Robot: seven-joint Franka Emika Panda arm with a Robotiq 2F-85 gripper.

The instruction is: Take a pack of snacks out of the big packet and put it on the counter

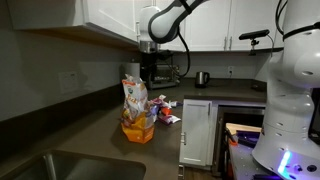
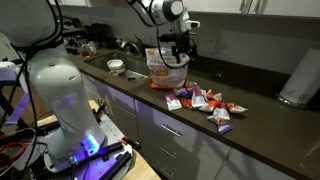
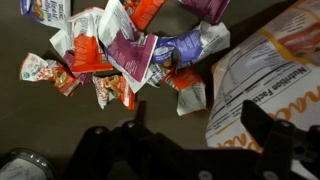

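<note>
The big packet point(image 1: 135, 106) stands upright on the dark counter point(image 1: 90, 140), white and red on top with orange contents below. It also shows in an exterior view point(image 2: 168, 68) and at the right of the wrist view point(image 3: 265, 70). My gripper point(image 1: 151, 62) hangs beside the packet's top point(image 2: 180, 46). In the wrist view the gripper point(image 3: 200, 125) is open and empty, its right finger over the packet's edge. Several small red, white and purple snack packs point(image 3: 120, 50) lie loose on the counter point(image 3: 30, 120) beside the packet, seen in both exterior views point(image 1: 163, 111) point(image 2: 205, 102).
A steel sink point(image 1: 70, 165) is set into the counter near the packet. A small bowl point(image 2: 116, 66) sits in the sink. A kettle point(image 1: 202, 77) stands at the back. A paper towel roll point(image 2: 298, 80) stands at the far end. A white cabinet door point(image 1: 195, 130) is shut.
</note>
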